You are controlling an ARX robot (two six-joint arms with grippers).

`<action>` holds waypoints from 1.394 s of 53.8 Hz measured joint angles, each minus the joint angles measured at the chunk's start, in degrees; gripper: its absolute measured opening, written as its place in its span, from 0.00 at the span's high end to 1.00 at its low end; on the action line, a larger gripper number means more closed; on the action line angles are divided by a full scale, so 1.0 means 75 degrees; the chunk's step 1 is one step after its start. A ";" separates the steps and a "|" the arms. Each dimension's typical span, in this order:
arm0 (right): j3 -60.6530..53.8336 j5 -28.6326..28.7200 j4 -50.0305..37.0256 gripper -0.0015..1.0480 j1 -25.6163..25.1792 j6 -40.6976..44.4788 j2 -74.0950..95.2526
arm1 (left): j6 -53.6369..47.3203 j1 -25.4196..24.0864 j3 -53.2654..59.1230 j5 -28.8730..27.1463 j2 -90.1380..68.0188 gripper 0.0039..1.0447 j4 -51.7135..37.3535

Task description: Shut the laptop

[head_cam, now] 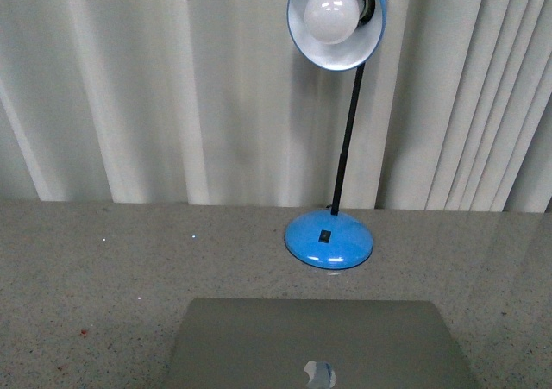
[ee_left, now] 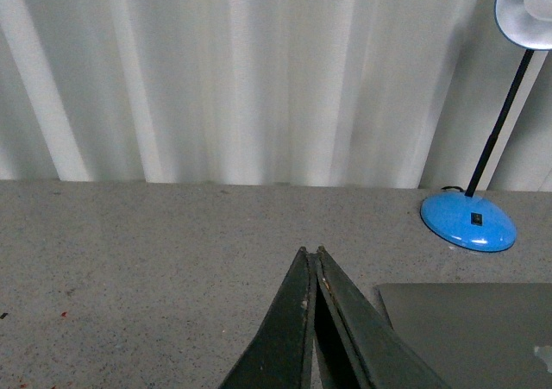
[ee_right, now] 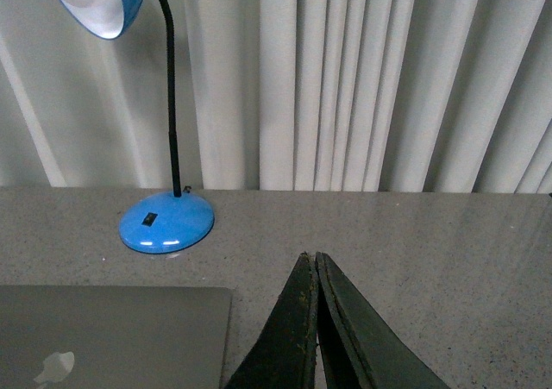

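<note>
The silver-grey laptop (head_cam: 319,341) lies flat on the speckled grey table (head_cam: 95,268) at the near edge, lid down, its shiny logo facing up. No screen or keys show. The lid's corner also appears in the left wrist view as laptop (ee_left: 470,329) and in the right wrist view as laptop (ee_right: 112,333). My left gripper (ee_left: 310,253) is shut, empty, hovering beside the laptop's left side. My right gripper (ee_right: 309,257) is shut and empty too, off the laptop's right side. Neither arm shows in the front view.
A blue desk lamp stands just behind the laptop, with its round base (head_cam: 329,239) on the table and its shade and bulb (head_cam: 335,16) high above. White pleated curtains (head_cam: 172,87) close off the back of the table.
</note>
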State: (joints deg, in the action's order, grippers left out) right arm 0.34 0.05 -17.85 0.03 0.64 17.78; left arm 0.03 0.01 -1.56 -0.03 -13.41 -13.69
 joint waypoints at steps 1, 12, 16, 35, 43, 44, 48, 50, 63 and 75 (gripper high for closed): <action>0.0000 0.0003 0.0102 0.97 0.0000 0.0000 -0.0099 | 0.0000 0.0000 0.0000 0.0000 0.0061 0.97 0.0064; 0.0000 0.0003 0.0659 0.97 0.0000 0.0000 -0.0685 | 0.0003 0.0000 -0.0003 0.0000 0.0638 0.97 0.0653; 0.0000 0.0000 0.0819 0.97 0.0000 -0.0003 -0.0831 | 0.0000 0.0000 -0.0003 0.0003 0.1448 0.97 0.1722; 0.0006 0.0003 0.2366 0.97 0.0000 0.0000 -0.2337 | 0.0003 0.0000 -0.0003 0.0003 0.1763 0.97 0.1818; 0.0006 0.0003 0.2369 0.89 0.0000 0.0000 -0.2337 | 0.0009 0.0000 -0.0003 0.0003 0.1763 0.92 0.1821; 0.0006 0.0003 0.2369 0.86 0.0000 0.0000 -0.2337 | 0.0009 0.0000 -0.0003 0.0003 0.1763 0.91 0.1821; 0.0006 0.0003 0.2369 0.74 0.0000 0.0000 -0.2340 | 0.0006 0.0000 -0.0003 0.0003 0.1763 0.79 0.1821; 0.0006 0.0003 0.2369 0.69 0.0000 0.0000 -0.2337 | 0.0006 0.0000 -0.0003 0.0003 0.1763 0.72 0.1821; 0.0006 0.0003 0.2369 0.25 0.0000 0.0000 -0.2337 | 0.0006 0.0000 -0.0003 0.0003 0.1763 0.27 0.1821; 0.0006 0.0003 0.2369 0.08 0.0000 -0.0003 -0.2337 | 0.0006 0.0000 -0.0003 0.0003 0.1763 0.07 0.1821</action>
State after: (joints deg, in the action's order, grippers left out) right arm 0.38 0.08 -0.08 0.03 0.62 0.25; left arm 0.08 0.01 -1.58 -0.01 -0.19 -0.03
